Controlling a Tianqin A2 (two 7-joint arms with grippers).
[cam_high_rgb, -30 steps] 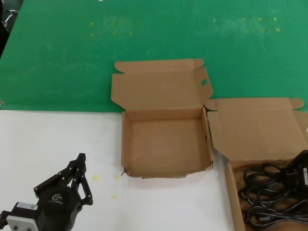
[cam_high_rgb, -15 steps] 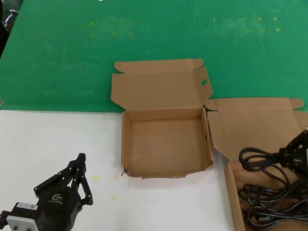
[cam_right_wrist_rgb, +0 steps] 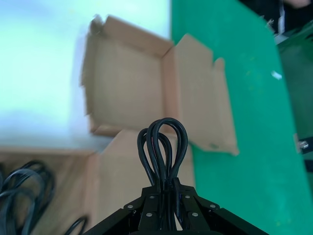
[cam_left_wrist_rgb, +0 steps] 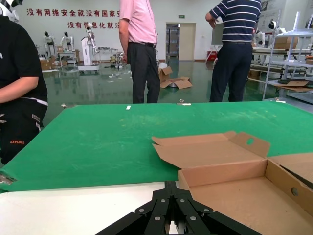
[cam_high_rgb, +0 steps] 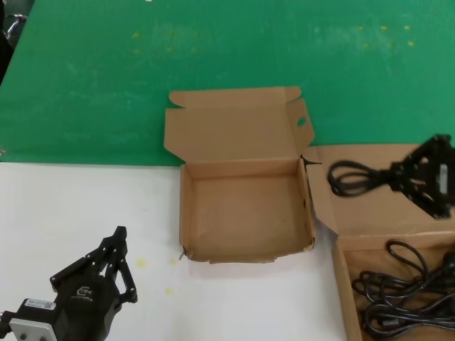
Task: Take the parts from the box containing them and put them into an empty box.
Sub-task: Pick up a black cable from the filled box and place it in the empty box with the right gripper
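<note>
R gripper clamped on one power cord, now lifted out of source box, above its lid, right of empty box. Transfer underway. L gripper idle, fingers together.

Your empty box sits mid-counter | cord box just right of it | right claw holds a power cord over its lid | left claw parked near-left.

Red Chinese characters run along the white back wall at the upper left of the left wrist view (they read roughly 没有网络安全就没有国家安全), and small orange-red letters spell EXPLORE on a bystander's dark trousers at far left
</note>
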